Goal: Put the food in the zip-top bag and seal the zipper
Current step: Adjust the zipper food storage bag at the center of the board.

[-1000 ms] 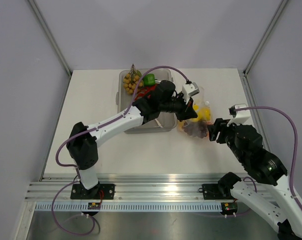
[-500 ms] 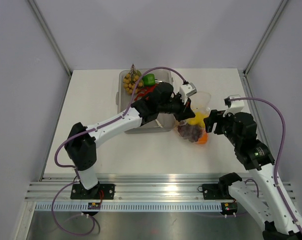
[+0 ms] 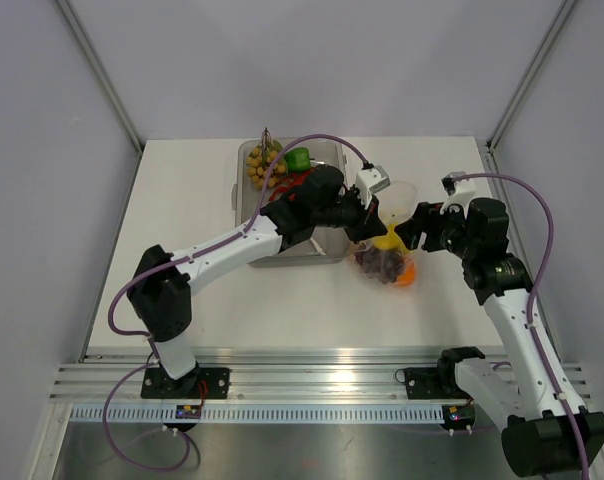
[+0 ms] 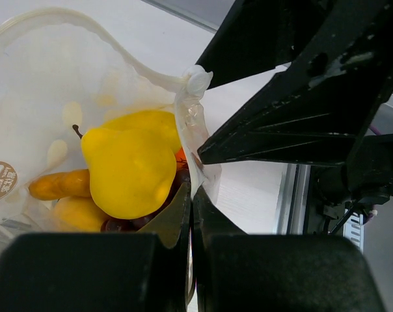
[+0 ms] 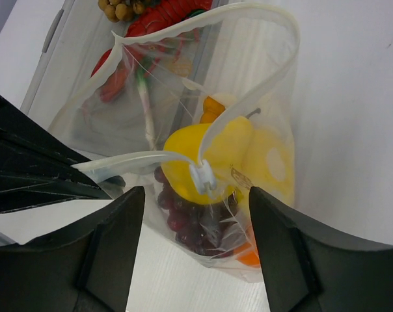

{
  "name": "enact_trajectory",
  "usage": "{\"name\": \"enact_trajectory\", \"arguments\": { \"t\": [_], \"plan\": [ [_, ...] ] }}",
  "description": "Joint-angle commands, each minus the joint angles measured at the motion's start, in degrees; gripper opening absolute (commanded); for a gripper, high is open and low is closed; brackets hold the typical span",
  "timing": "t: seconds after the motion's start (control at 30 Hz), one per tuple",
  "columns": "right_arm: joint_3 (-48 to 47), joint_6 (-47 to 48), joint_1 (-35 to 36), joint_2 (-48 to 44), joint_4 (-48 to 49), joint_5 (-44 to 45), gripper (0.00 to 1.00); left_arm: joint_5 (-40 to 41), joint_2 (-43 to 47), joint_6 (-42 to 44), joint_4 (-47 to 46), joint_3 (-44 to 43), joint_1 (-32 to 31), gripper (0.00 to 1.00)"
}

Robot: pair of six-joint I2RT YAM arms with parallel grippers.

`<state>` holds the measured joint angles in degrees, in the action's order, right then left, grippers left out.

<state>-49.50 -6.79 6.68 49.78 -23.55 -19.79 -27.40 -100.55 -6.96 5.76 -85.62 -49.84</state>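
Observation:
The dotted clear zip-top bag (image 3: 390,250) stands right of the tray, its mouth open. It holds a yellow pear (image 5: 203,153), purple grapes (image 5: 190,224) and an orange (image 5: 250,257). My left gripper (image 3: 367,228) is shut on the bag's mouth edge (image 4: 191,188), some way along from the white zipper slider (image 4: 198,82). My right gripper (image 3: 410,232) is open. In the right wrist view its fingers (image 5: 115,253) stand on either side of the slider (image 5: 203,177), and the right gripper (image 5: 196,195) is not touching it.
The rigid clear tray (image 3: 244,200) lies behind and left of the bag, under the left arm. It holds a green pepper (image 3: 299,158), a red pepper (image 3: 298,180) and a yellowish grape bunch (image 3: 263,165). White table (image 3: 282,300) lies in front.
My right gripper has moved down and left to the bag's mouth. The left gripper has kept its hold and shifted the bag slightly.

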Motion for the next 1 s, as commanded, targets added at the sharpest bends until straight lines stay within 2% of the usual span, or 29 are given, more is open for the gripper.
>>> {"name": "enact_trajectory", "arguments": {
  "t": [0.0,0.17,0.33,0.47,0.83,0.97],
  "plan": [
    [0.4,0.5,-1.4,1.0,5.4,-5.5,0.72,-1.4,3.8,0.5,-5.1,0.3,0.7,0.0],
    [1.2,1.8,-1.7,3.0,6.4,-4.9,0.66,-3.0,3.7,0.2,-5.1,0.4,0.8,0.0],
    [1.9,2.0,-1.8,3.6,8.0,-3.6,0.54,-4.9,3.6,0.5,-4.9,0.3,0.9,0.0],
    [2.4,2.0,-1.7,2.7,9.0,-2.0,0.49,-5.5,3.6,0.7,-4.4,0.5,1.0,0.0],
    [4.1,3.3,-1.7,0.4,11.2,-2.7,0.5,-7.7,4.0,1.2,-3.8,1.3,1.1,0.0],
    [4.1,2.7,-1.8,1.6,11.6,-4.5,0.42,-7.7,4.3,1.2,-3.7,1.7,1.1,0.0]
  ]
}}
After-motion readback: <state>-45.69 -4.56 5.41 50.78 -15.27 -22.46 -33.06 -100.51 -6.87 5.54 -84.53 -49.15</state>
